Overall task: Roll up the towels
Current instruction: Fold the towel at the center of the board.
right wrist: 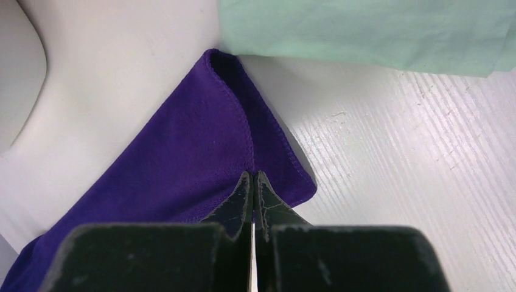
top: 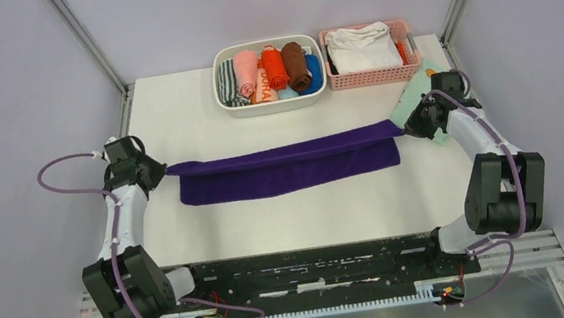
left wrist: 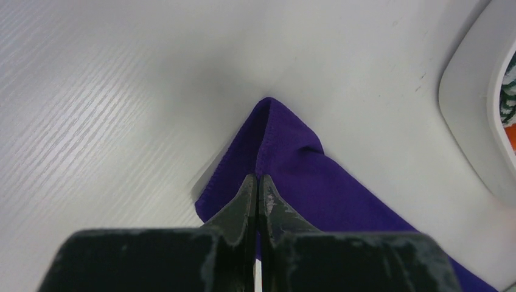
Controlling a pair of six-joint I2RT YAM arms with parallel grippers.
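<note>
A deep purple towel (top: 288, 166) lies stretched across the middle of the table, folded lengthwise into a long band. My left gripper (top: 158, 174) is shut on its left end. In the left wrist view the fingertips (left wrist: 257, 177) pinch the towel (left wrist: 304, 176) near its corner. My right gripper (top: 411, 126) is shut on the right end. In the right wrist view the closed tips (right wrist: 252, 174) grip the hemmed edge of the towel (right wrist: 182, 158). The upper layer runs taut between the two grippers. A salmon-pink rolled towel (top: 247, 72) lies in the white bin.
The white bin (top: 274, 106) at the back holds several rolled cloths. Its rim (left wrist: 462, 121) is near the left gripper. A pink basket (top: 371, 76) beside it holds a white folded cloth (top: 363, 48). A mint-green cloth (top: 419, 94) (right wrist: 365, 30) lies just behind the right gripper.
</note>
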